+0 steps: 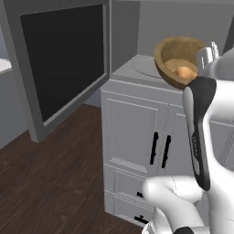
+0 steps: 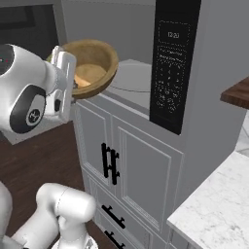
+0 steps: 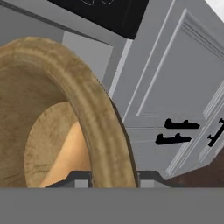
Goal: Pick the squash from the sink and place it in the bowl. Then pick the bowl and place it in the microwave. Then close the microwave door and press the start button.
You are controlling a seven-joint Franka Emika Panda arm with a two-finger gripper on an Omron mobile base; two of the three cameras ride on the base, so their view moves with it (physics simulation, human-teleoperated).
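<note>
My jaws clench the rim of the bowl [image 3: 100, 127], one finger inside the wall, one outside. The wood is stiff and will not crush, but gripped at one edge the bowl hangs tilted and probably levers hard. The squash [image 1: 183, 71] lies loose inside and could roll out. I hold it before the microwave [image 2: 146, 82], beside its open microwave door [image 1: 64, 59].
</note>
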